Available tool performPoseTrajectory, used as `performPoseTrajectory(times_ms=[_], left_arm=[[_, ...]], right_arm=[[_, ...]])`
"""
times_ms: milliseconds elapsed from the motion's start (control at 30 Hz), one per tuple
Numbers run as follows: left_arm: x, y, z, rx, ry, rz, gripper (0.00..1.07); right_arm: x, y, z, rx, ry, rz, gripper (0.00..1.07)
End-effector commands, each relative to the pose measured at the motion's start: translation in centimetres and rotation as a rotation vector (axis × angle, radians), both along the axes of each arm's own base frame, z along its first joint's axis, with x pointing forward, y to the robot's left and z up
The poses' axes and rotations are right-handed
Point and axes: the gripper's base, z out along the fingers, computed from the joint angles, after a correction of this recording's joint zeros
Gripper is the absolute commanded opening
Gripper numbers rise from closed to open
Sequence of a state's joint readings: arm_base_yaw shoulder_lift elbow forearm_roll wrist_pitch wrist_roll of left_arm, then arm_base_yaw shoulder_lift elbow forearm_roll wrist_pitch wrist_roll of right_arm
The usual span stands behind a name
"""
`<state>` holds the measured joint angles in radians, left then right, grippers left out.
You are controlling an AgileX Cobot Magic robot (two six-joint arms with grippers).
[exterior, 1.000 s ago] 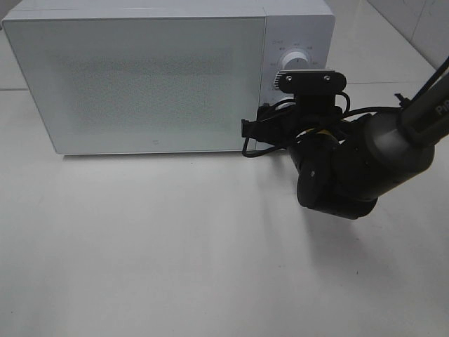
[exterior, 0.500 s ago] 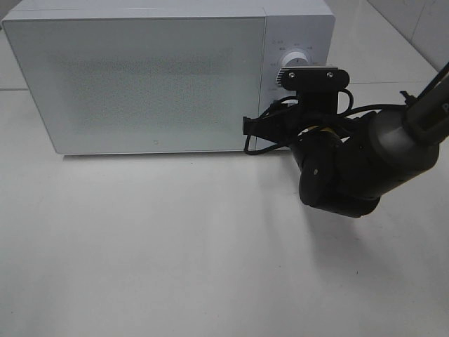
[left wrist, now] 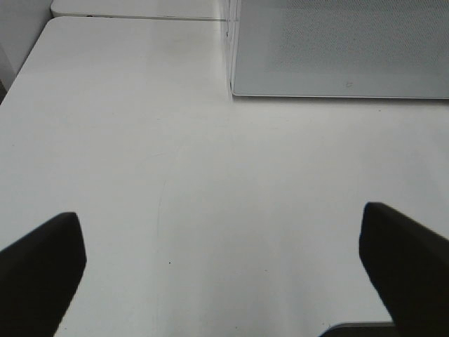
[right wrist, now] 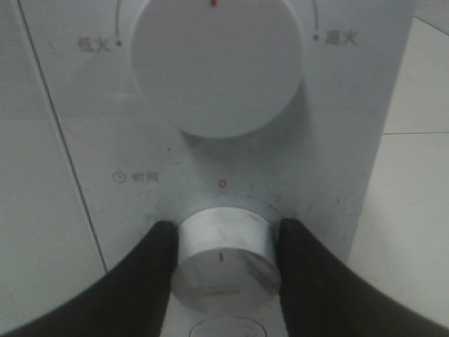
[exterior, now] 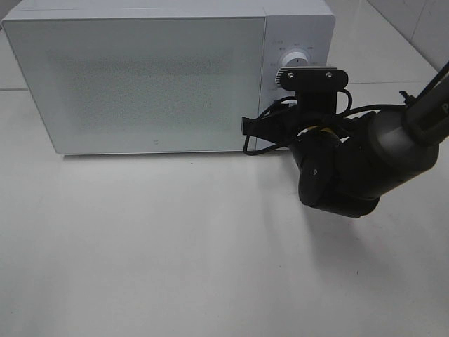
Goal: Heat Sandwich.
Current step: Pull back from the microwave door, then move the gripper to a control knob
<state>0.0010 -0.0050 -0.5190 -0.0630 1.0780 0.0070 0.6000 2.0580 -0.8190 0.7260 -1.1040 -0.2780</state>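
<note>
The sandwich and its pink plate are out of view. The white microwave (exterior: 140, 77) stands at the back of the table with its door closed; its corner also shows in the left wrist view (left wrist: 337, 42). My right gripper (right wrist: 223, 247) is shut on the lower timer knob (right wrist: 223, 270) of the control panel, one black finger (right wrist: 151, 281) on each side. The upper power knob (right wrist: 217, 63) is above it, also seen in the high view (exterior: 295, 60). The right arm (exterior: 344, 168) hides the gripper in the high view. My left gripper (left wrist: 224, 263) is open and empty over the bare table.
The white table (exterior: 175, 246) spreads in front of the microwave. The right arm's black cables (exterior: 263, 130) hang in front of the door's lower right corner. The table's left edge (left wrist: 28, 63) shows in the left wrist view.
The right arm has shifted slightly up and toward the control panel a second ago, then held still. The microwave door stays closed.
</note>
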Motion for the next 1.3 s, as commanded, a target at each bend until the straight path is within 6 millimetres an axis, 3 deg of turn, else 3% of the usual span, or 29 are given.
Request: performPoseTrajectory(times_ms=[33,367,500,733,1300], left_arm=[[-0.19,-0.01,-0.1,-0.007,-0.015,0.005,0.99],[-0.19,-0.01,-0.1,-0.007,-0.015,0.005,0.99],[-0.19,-0.01,-0.1,-0.007,-0.015,0.005,0.99],[-0.19,-0.01,-0.1,-0.007,-0.015,0.005,0.99],[-0.19,-0.01,-0.1,-0.007,-0.015,0.005,0.99]], right_arm=[[0.08,0.08,0.7,0.003,-0.03,0.007,0.09],[0.11,0.13,0.85,0.191,-0.049,-0.028,0.1],[0.2,0.5,1.04,0.427,-0.06,-0.023,0.1],[0.2,0.71,1.11,0.635,-0.055,-0.041,0.1],[0.19,0.95,1.17,1.367,-0.009,-0.172,0.1]])
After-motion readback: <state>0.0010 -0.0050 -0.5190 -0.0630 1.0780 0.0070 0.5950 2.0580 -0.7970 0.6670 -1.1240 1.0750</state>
